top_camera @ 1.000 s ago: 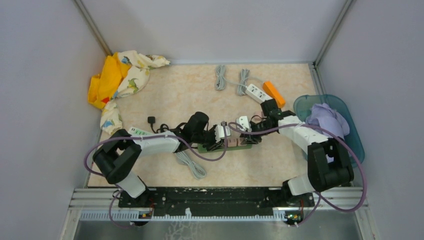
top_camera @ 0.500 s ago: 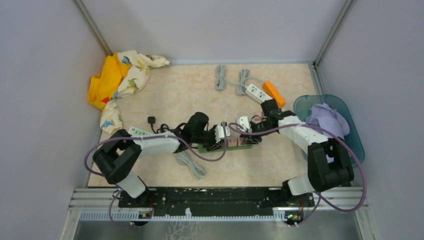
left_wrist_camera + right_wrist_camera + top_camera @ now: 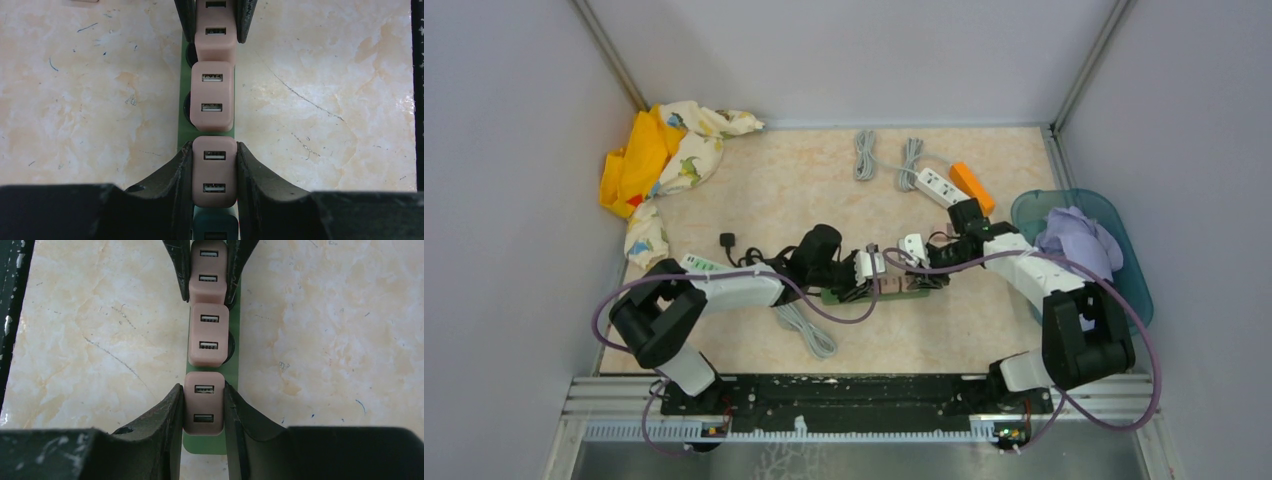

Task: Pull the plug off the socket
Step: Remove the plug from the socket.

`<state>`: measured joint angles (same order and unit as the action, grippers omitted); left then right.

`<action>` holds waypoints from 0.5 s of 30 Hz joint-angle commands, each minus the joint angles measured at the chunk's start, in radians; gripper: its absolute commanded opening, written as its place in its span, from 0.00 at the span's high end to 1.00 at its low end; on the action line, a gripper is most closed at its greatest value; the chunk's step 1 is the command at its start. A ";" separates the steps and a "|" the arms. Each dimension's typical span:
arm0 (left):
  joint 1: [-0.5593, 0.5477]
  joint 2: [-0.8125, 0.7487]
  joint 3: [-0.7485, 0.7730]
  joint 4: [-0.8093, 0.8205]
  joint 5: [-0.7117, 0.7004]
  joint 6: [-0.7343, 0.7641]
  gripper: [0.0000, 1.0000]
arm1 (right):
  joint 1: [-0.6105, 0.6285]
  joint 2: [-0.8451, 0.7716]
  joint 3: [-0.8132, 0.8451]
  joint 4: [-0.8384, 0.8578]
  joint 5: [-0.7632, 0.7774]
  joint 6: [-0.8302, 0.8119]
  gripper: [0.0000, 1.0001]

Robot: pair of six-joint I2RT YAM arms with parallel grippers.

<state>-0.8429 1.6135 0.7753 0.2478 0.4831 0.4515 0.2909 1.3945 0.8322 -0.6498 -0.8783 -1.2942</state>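
Top: white power strip (image 3: 935,184), orange block (image 3: 972,187) and cable coil (image 3: 808,330) lie around, none blocking; green strip (image 3: 879,293) lies left-right mid-table. Left wrist: strip runs straight away, three pink plugs in line, ports up; my left gripper (image 3: 214,150) clamped on left plug (image 3: 214,172), middle plug (image 3: 212,95) free. Right wrist: my right gripper (image 3: 202,387) pinched tight on right plug (image 3: 203,410)

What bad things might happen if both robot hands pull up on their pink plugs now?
The left gripper grips the left plug, the right gripper the right plug, and nothing holds the green strip down, so it may lift instead of letting go. The middle plug sits very close; a tilted pull might bump it.
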 commanded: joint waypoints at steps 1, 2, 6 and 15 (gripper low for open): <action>-0.001 -0.009 -0.024 -0.038 0.006 0.002 1.00 | -0.014 -0.008 0.051 -0.106 -0.117 -0.142 1.00; 0.000 -0.008 -0.022 -0.038 0.007 0.003 1.00 | -0.002 -0.004 0.045 -0.095 -0.124 -0.134 1.00; 0.001 -0.005 -0.020 -0.043 0.007 0.002 1.00 | 0.065 -0.004 0.021 0.075 -0.093 0.043 1.00; 0.000 -0.005 -0.019 -0.044 0.008 0.001 1.00 | -0.043 -0.043 0.020 0.131 -0.098 0.125 1.00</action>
<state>-0.8417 1.6131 0.7750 0.2462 0.4866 0.4526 0.3050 1.3972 0.8261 -0.5625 -0.8680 -1.1412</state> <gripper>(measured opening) 0.376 0.302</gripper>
